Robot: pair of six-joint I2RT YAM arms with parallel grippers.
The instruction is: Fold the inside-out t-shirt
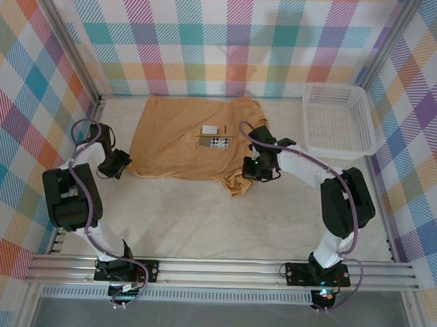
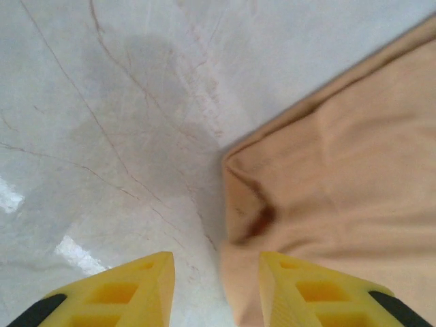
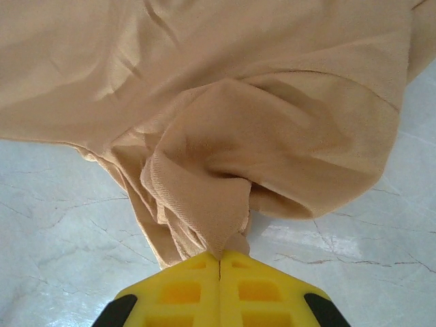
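Note:
The inside-out t-shirt (image 1: 180, 140) lies mostly flat at the back of the table, tan, with a white tag (image 1: 209, 129) and a small printed patch (image 1: 219, 143) near its middle. My left gripper (image 1: 125, 162) sits at the shirt's near-left corner. In the left wrist view its yellow jaws (image 2: 216, 289) stand apart, and the cloth's corner (image 2: 327, 184) reaches between them beside the right finger (image 2: 300, 293), not pinched. My right gripper (image 1: 253, 172) is at the shirt's near-right edge. It is shut (image 3: 219, 257) on a bunched fold of the shirt (image 3: 225, 157), lifted slightly off the table.
A white plastic mesh basket (image 1: 338, 121) stands at the back right, close to the right arm's elbow. Plaid walls enclose the pale marble tabletop (image 1: 216, 221) on three sides. Open table lies in front of the shirt, between the two arms.

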